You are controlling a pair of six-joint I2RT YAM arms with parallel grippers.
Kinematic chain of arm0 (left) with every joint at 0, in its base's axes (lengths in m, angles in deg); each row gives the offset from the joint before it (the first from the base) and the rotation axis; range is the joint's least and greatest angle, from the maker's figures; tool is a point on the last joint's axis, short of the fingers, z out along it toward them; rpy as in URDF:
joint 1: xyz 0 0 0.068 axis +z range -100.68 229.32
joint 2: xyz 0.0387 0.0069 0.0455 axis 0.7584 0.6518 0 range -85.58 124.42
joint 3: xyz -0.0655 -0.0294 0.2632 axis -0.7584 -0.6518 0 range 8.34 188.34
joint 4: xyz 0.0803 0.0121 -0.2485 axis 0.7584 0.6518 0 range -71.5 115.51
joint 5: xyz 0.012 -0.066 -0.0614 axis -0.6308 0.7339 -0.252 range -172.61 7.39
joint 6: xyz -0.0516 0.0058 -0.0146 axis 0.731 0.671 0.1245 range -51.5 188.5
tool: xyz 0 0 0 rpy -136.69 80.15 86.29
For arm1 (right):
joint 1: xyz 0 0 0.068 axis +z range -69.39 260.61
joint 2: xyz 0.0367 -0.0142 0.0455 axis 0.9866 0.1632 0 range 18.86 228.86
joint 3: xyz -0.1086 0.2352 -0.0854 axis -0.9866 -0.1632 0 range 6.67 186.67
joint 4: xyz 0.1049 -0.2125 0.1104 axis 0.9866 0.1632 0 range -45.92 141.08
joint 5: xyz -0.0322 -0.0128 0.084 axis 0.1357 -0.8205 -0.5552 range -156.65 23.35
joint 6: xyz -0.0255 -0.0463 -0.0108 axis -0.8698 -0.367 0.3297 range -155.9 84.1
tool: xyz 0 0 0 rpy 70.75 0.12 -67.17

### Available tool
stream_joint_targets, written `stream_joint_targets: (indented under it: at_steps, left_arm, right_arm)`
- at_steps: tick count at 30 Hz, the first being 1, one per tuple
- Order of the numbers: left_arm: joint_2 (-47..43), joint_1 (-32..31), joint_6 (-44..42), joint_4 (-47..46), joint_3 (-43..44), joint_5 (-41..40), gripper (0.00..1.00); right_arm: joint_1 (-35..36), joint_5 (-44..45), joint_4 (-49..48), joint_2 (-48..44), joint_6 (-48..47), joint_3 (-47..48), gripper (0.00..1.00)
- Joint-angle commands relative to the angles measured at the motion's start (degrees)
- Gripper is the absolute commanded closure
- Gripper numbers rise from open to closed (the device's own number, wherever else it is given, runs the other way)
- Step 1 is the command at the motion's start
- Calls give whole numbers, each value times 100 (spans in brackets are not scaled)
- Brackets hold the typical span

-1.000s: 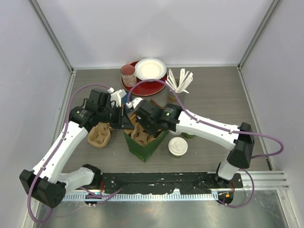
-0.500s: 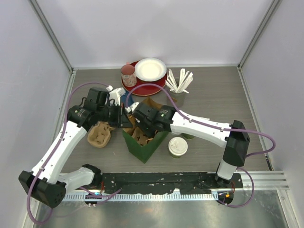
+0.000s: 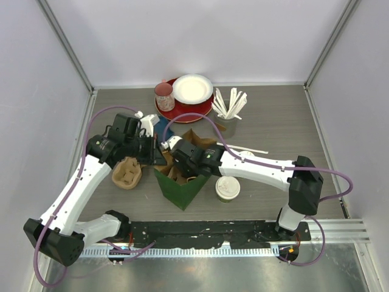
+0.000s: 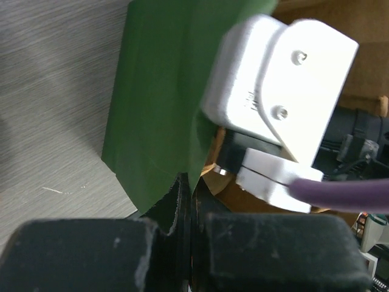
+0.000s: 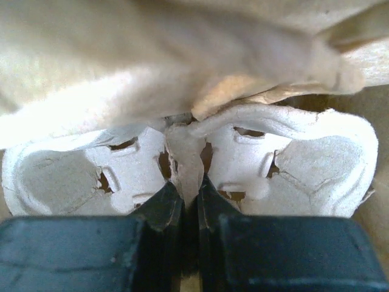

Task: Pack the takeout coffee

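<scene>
Table: grey wood-grain table (image 3: 273, 121) between white walls; a green paper bag (image 3: 181, 193) stands around the middle, toward the near edge.
Left claw: the left claw (image 4: 184, 198) is pressed together on the bag's upper left edge, with only thin paper between the fingers.
Right claw: the right claw (image 5: 185, 193) is down in the bag's mouth and pinches the middle ridge of a pulp cup carrier (image 5: 292, 158).
Takeout coffee: one lidded cup (image 3: 227, 188) stands on the table just right of the bag, not yet packed; the carrier pockets that I see are empty.
Risk, bag: I think the paper edge can tear or slip out if the carrier is pushed hard; then the mouth would fold shut.
Risk, carrier: the ridge is soft pulp and can bend, so the carrier may land tilted or jam against the bag's wall.
Risk, cup: the right arm runs just beside the lidded cup in the top view; a low sweep could knock it over.
Hidden: I cannot see the bag's bottom or how deep the carrier sits, because the arms cover the mouth from above. I also cannot tell whether another cup stands behind the right arm.
Hard to read: the left wrist view is very close and shows mostly the bag wall and the right arm's white housing.
</scene>
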Motion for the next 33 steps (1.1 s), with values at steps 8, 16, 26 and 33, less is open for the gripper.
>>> stream_joint_targets:
  at_steps: [8,16,26,33]
  left_arm:
    - [-40,63,86,-119,265,-1069,100]
    - [-154,72,-142,-347,441,-500,100]
    - [-365,-42,-723,4,503,-764,100]
    - [-322,-165,-591,-128,432,-605,100]
  right_arm:
    - [349,388,-41,-977,-131,-1074,99]
    - [341,-182,388,-399,-395,-732,99]
    - [-37,-641,784,208,-78,-434,99]
    - [-38,-648,1285,946,-96,225,99]
